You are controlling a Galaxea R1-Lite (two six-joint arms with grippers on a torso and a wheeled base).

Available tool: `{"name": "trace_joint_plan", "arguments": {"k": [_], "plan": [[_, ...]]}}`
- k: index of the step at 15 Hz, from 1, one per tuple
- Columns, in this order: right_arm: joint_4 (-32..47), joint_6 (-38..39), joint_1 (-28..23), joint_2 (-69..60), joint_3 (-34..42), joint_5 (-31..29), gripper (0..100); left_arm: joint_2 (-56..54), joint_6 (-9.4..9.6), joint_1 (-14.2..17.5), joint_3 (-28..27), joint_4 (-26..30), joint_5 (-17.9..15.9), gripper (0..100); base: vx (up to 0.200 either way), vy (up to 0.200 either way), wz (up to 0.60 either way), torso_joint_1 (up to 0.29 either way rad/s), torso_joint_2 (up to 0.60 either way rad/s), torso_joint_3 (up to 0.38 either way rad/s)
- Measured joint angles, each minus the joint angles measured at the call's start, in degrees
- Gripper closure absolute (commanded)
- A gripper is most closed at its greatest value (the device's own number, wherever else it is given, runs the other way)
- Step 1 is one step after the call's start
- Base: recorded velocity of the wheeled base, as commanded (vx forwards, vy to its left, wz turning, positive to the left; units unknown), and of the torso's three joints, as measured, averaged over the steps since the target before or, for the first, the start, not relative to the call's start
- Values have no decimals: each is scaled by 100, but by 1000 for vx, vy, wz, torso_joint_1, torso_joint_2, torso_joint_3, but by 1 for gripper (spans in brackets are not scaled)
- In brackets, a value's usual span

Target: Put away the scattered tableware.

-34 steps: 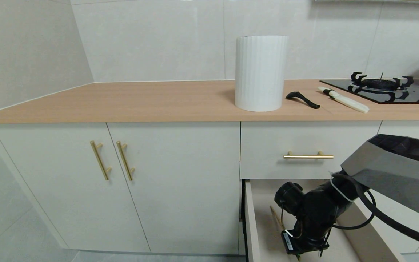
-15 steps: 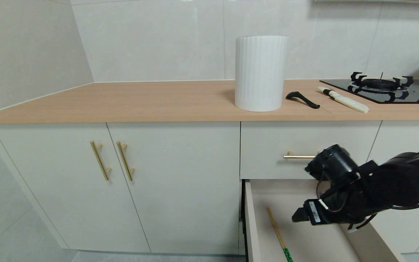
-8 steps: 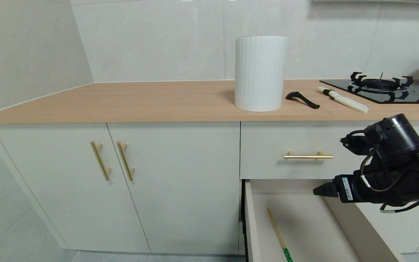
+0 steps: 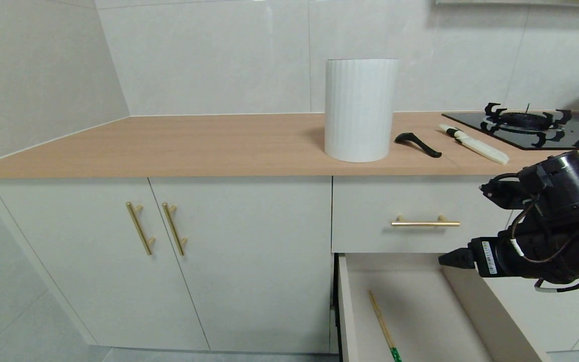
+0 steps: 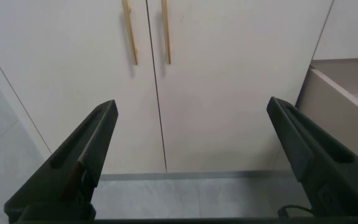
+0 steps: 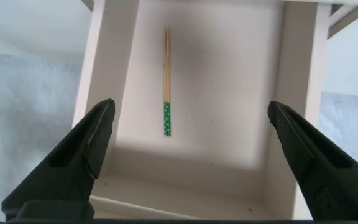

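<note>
My right gripper hangs above the open drawer, over its right wall toward the back, with both fingers spread wide and nothing between them. Looking down past those fingers, I see the chopsticks lying side by side on the drawer's floor, close to its left wall and running front to back, with their green ends toward the drawer's front. They touch neither the walls nor my fingers. My left gripper is also spread wide and holds nothing. It sits low and to the left of the drawer, facing the two cabinet doors with their gold handles. Directly above the drawer is a shut drawer front with a gold bar handle, and above that is the wooden counter. On the counter, up and slightly left of the drawer, stands a tall white ribbed canister. Above the drawer, a black utensil and a white knife lie flat and apart from each other. The stove lies farther to the drawer's right.
</note>
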Motion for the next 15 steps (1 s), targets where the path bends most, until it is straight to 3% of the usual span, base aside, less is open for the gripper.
{"name": "trace_joint_plan", "arguments": {"k": [15], "plan": [[-4,-57,9,-54,61,0,0,0,0,0,0,0,0,0,0,0,0,193,-493,-285]]}}
